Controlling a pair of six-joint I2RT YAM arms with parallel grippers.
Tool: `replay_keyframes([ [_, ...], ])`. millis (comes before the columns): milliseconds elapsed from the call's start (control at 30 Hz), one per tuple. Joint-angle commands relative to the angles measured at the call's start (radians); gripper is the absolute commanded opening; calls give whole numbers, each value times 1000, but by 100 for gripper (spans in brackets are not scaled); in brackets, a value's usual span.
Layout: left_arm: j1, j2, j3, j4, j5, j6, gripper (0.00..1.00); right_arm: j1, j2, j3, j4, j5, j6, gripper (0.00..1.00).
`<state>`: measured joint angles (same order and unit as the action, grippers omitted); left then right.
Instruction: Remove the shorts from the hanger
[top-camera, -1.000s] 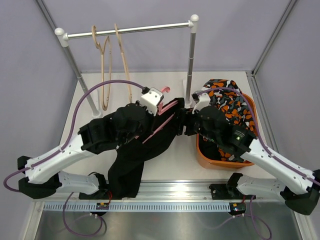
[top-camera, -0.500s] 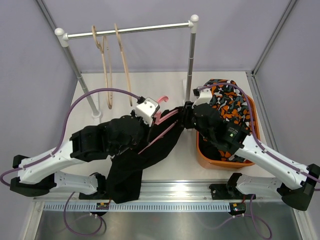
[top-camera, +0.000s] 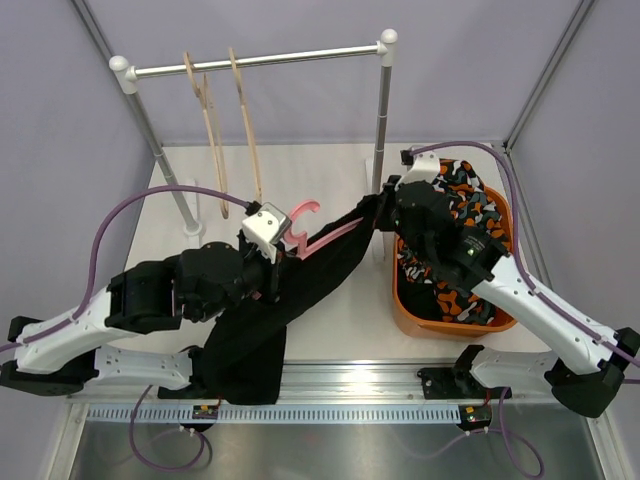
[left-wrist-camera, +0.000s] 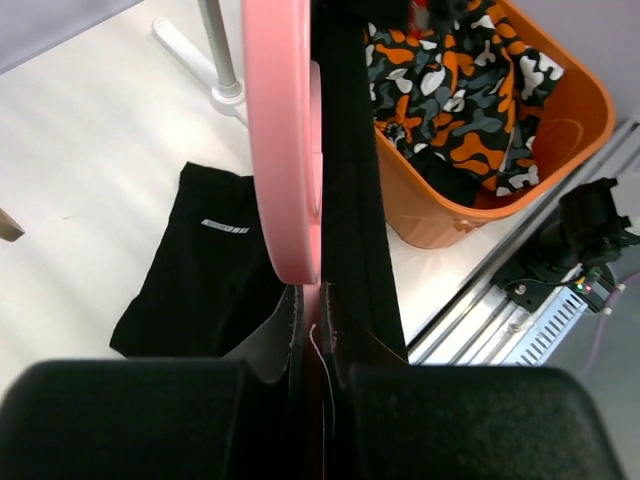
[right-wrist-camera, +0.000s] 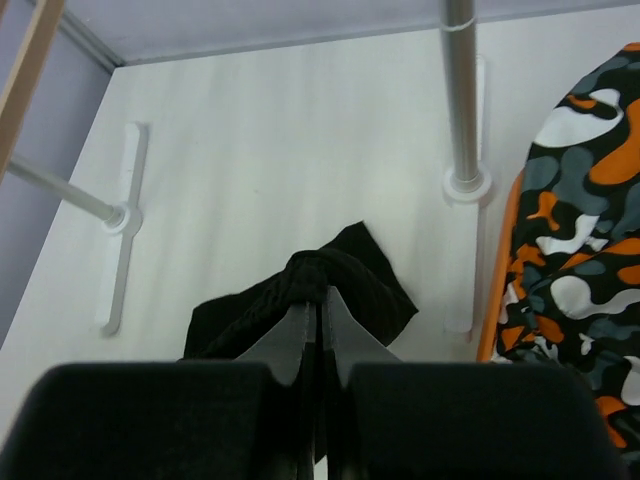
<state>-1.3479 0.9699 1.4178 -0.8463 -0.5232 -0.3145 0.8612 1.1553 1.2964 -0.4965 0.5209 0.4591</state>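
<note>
A pair of black shorts (top-camera: 300, 300) hangs over a pink hanger (top-camera: 335, 233) and trails down to the table's near edge. My left gripper (top-camera: 283, 258) is shut on the pink hanger (left-wrist-camera: 285, 140), and the black cloth (left-wrist-camera: 350, 200) runs beside the hanger's right side. My right gripper (top-camera: 378, 212) is shut on a bunched upper edge of the black shorts (right-wrist-camera: 340, 275), lifted above the table. The cloth stretches taut between both arms. The patterned shorts (top-camera: 455, 215) lie in the orange basket (top-camera: 440, 322).
Two wooden hangers (top-camera: 245, 120) hang on the white rail (top-camera: 260, 60) at the back. The rack's right pole (top-camera: 381, 120) stands just behind my right gripper, its foot (right-wrist-camera: 466, 185) beside the basket (left-wrist-camera: 560, 110). A metal rail (top-camera: 330, 380) runs along the near edge.
My right gripper has closed on the black shorts and pulled back toward the rack pole. The left arm has drawn the pink hanger to the left, stretching the cloth.
</note>
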Motion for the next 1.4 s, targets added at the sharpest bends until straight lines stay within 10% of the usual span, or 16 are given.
replay_keyframes([
  [0, -43, -56, 12, -7, 40, -23, 0, -109, 11, 35, -30, 4, -37, 0],
  [400, -54, -186, -51, 188, 9, 41, 0, -188, -101, -210, 47, -263, 94, 0],
  [767, -53, -59, -168, 709, -234, 216, 0, 346, -76, -116, 17, -41, 130, 0],
  [1033, -34, 46, 27, 595, -405, 270, 0, 455, -32, 141, -217, 290, 44, 0],
  [1233, 9, 24, 43, 425, -382, 181, 0, 449, -74, 486, -38, 585, -421, 0],
  [1367, 26, 0, 21, 383, -353, 138, 0, 447, -115, 594, 629, 572, -1150, 0],
])
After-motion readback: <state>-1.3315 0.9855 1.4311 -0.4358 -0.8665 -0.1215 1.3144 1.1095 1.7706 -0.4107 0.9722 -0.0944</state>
